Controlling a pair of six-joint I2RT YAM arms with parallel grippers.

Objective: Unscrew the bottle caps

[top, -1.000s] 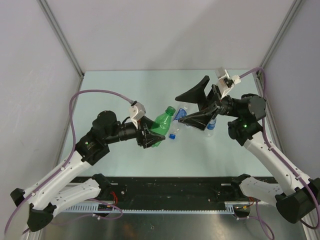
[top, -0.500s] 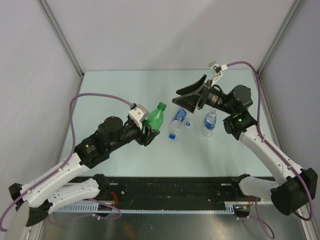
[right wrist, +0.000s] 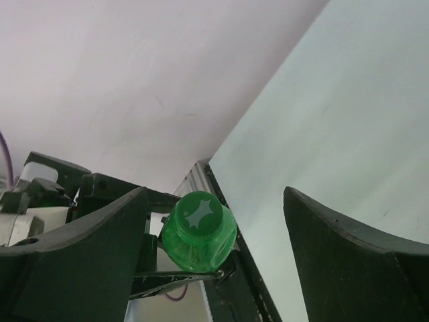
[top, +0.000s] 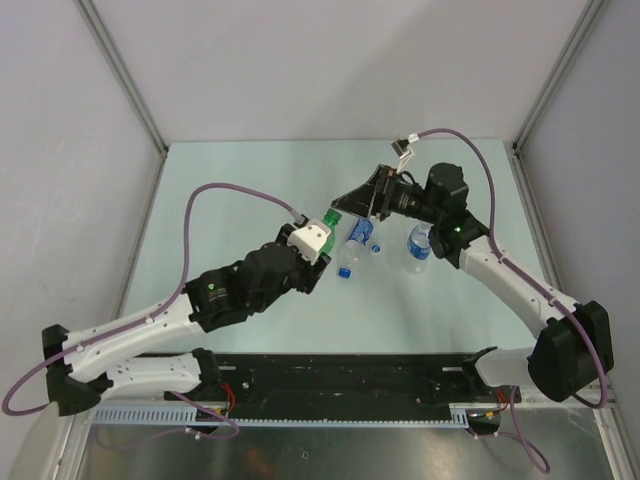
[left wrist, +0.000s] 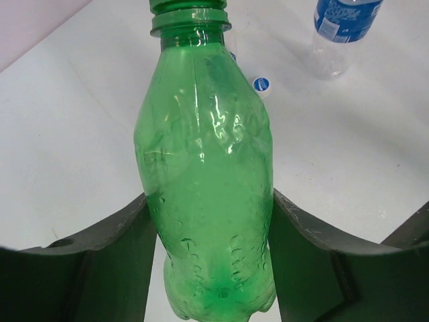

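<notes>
Right end effector open, straddling green cap w/o contact: center on it, close square, then twist ccw, w/ left end effector clamping green bottle firm, aloft over surface.

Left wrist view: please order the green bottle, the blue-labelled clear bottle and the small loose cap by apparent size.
1. The green bottle, though it is nearest the camera.
2. The blue-labelled clear bottle, farther away and cut off by the frame edge.
3. The small loose cap, clearly the smallest.
</notes>
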